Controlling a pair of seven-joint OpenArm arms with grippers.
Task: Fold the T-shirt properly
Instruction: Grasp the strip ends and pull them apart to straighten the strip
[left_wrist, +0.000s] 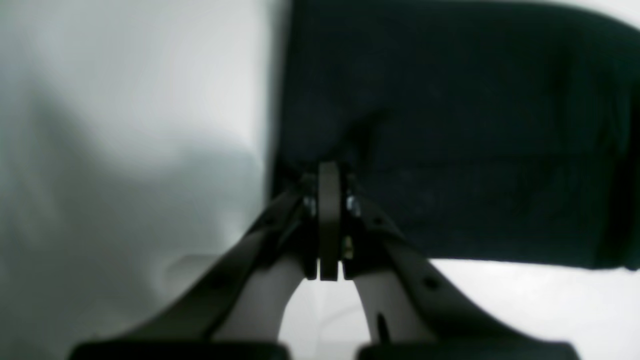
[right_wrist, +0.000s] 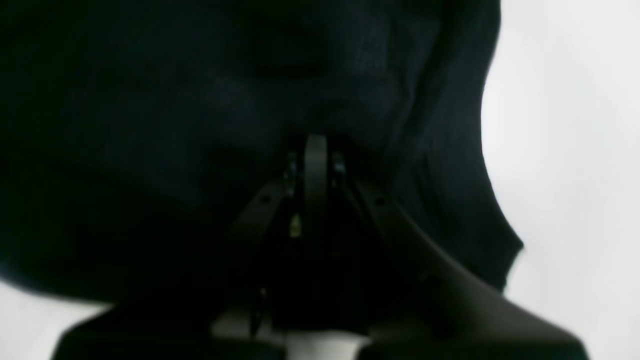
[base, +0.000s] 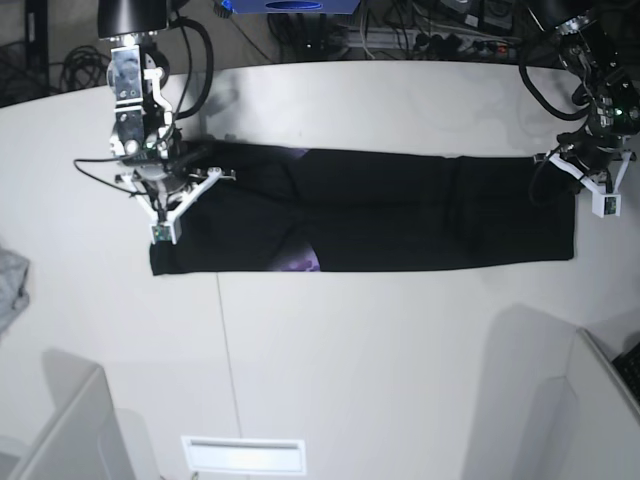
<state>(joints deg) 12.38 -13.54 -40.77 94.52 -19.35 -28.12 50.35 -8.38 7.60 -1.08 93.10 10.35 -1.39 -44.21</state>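
My left hand (base: 598, 165) and right hand (base: 168, 178) are both shut above the T-shirt (base: 400, 210), a long black band stretched between them across my white counter (base: 380, 350); cables (base: 420, 30) crowd the floor beyond its far edge.

T-shirt (base: 420, 210) lies stretched across the table (base: 350, 350) — an arm at each end.

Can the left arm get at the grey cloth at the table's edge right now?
Probably not. The left gripper is shut above the T-shirt at one end, while the grey cloth lies past the other end, beyond the right gripper.
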